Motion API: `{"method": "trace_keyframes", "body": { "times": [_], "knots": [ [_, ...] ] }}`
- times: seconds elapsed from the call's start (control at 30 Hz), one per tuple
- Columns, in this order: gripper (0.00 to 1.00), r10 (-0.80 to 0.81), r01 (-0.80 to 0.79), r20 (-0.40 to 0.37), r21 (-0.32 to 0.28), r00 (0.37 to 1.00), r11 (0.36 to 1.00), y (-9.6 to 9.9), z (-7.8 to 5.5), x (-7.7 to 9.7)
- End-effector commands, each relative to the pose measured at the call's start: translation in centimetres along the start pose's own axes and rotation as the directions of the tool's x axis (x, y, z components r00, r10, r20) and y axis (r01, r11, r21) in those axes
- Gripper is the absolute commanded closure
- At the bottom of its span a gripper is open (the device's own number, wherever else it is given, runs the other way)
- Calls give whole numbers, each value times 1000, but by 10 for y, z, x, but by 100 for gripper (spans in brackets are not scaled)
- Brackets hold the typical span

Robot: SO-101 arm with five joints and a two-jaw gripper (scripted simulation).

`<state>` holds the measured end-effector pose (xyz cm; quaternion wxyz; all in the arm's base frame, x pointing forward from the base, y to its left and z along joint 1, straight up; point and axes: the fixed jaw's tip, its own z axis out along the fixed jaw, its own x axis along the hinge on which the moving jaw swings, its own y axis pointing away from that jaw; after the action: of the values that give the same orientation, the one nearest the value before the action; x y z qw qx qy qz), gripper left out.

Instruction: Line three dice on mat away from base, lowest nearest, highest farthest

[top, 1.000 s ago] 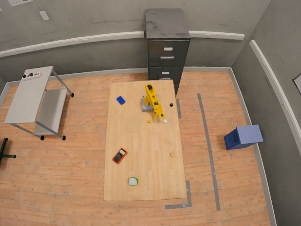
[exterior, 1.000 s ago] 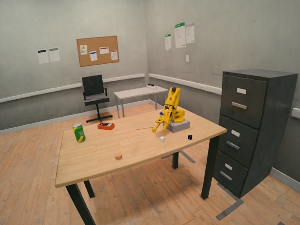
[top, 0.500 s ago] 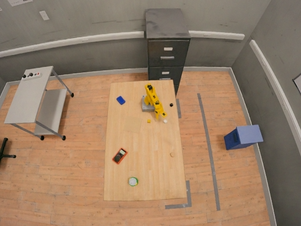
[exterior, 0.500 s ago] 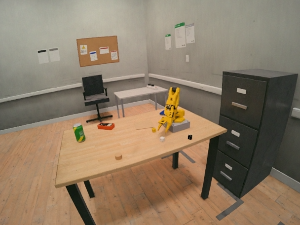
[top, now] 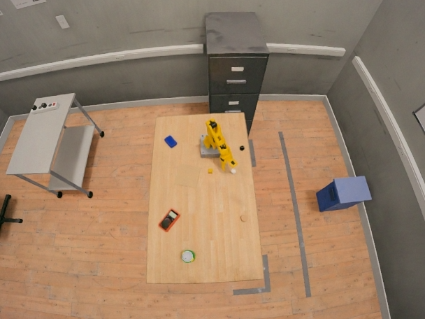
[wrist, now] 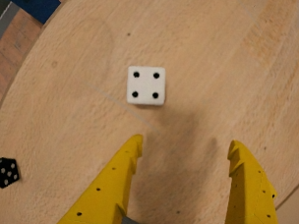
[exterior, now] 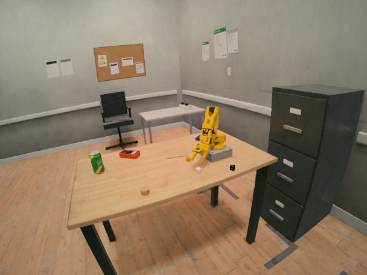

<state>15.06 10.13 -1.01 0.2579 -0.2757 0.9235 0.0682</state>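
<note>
The white die [top: 233, 171] [exterior: 198, 170] [wrist: 146, 85] sits flat on the table with four pips up, ahead of the fingertips in the wrist view. My gripper [top: 229, 167] [exterior: 198, 161] [wrist: 186, 142] is open and empty, above the table beside it. The black die [top: 242, 147] [exterior: 232, 167] [wrist: 8, 172] lies near the table's edge, beside the base; its number is hard to tell. The yellow die [top: 210, 171] [exterior: 188, 158] sits between the mat and the white die, mostly hidden behind a finger in the wrist view. The thin tan mat [top: 187, 175] holds no die.
The grey base [top: 204, 154] [exterior: 221, 154] stands at one end of the table. A blue object [top: 170, 141], a red-edged multimeter [top: 169, 220] [exterior: 130, 154], a green can [top: 188, 256] [exterior: 96, 163] and a wooden disc [top: 243, 218] [exterior: 145, 190] also stand on the table.
</note>
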Motion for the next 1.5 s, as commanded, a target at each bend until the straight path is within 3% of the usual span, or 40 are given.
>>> {"method": "trace_keyframes", "body": {
  "times": [0.0, 0.33, 0.37, 1.47],
  "knots": [
    [69, 3, -3, 16, -5, 1000, 1000, 2, 4, -8],
    [69, 2, -2, 17, -5, 1000, 1000, 2, 5, -10],
    [69, 7, -7, 43, -14, 999, 1000, 5, 7, -18],
    [69, 7, -7, 43, -14, 999, 1000, 5, 7, -18]
  ]
}}
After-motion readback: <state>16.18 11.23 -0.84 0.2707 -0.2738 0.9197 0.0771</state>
